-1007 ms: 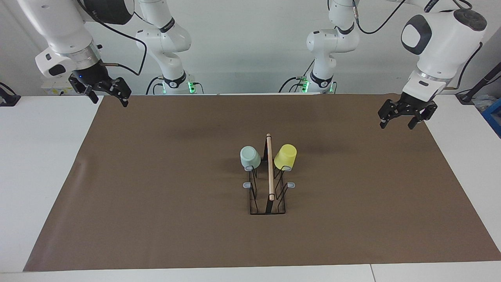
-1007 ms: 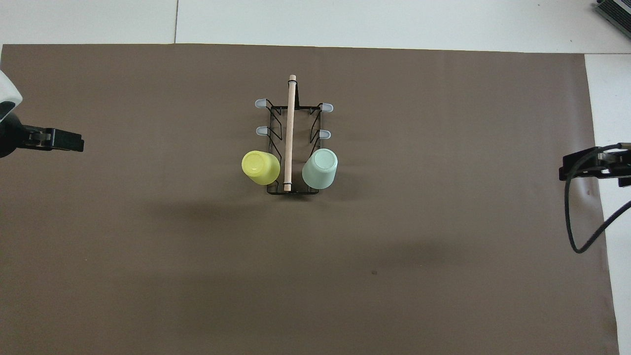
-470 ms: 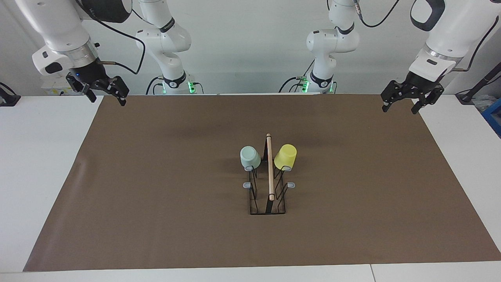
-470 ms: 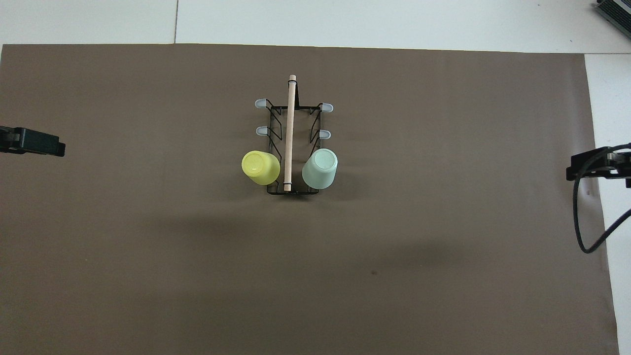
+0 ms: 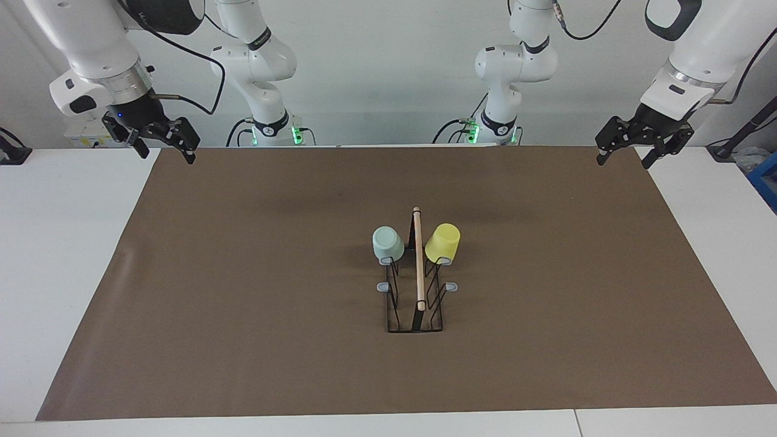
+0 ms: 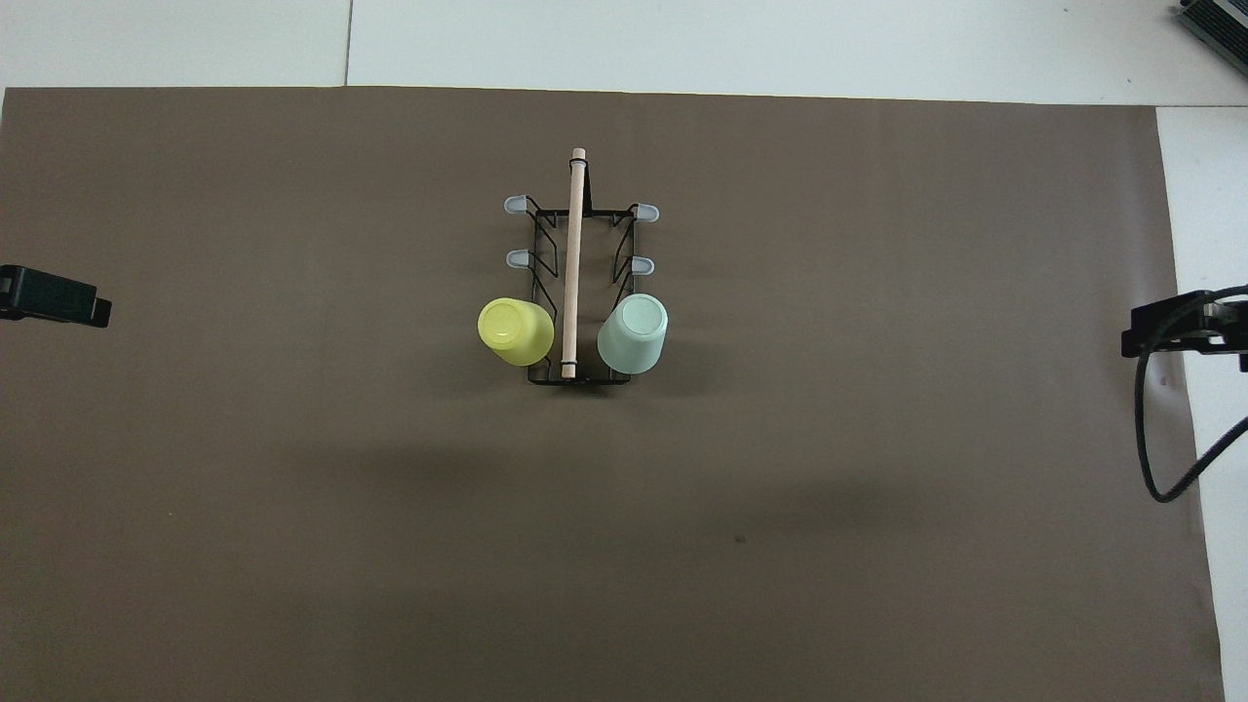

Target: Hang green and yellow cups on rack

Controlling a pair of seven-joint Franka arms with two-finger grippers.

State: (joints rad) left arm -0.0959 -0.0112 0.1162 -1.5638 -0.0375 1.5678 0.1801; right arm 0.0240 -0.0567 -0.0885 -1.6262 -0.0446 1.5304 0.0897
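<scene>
The black wire rack (image 5: 418,267) with its wooden rod stands mid-mat; it also shows in the overhead view (image 6: 573,244). The mint green cup (image 5: 388,243) (image 6: 634,334) hangs upside down on the peg nearest the robots on the right arm's side. The yellow cup (image 5: 442,242) (image 6: 514,331) hangs likewise on the left arm's side. My left gripper (image 5: 623,161) (image 6: 54,297) is open and empty, raised over the mat's edge at the left arm's end. My right gripper (image 5: 170,156) (image 6: 1170,330) is open and empty over the mat's edge at the right arm's end.
A brown mat (image 5: 243,273) covers most of the white table (image 5: 61,243). Several grey-tipped pegs (image 6: 515,258) on the rack, farther from the robots than the cups, carry nothing. A blue box (image 5: 766,182) sits off the table's left-arm end.
The left gripper has risen and drawn back toward the left arm's end of the table. The right gripper has not moved. Cups and rack have not moved.
</scene>
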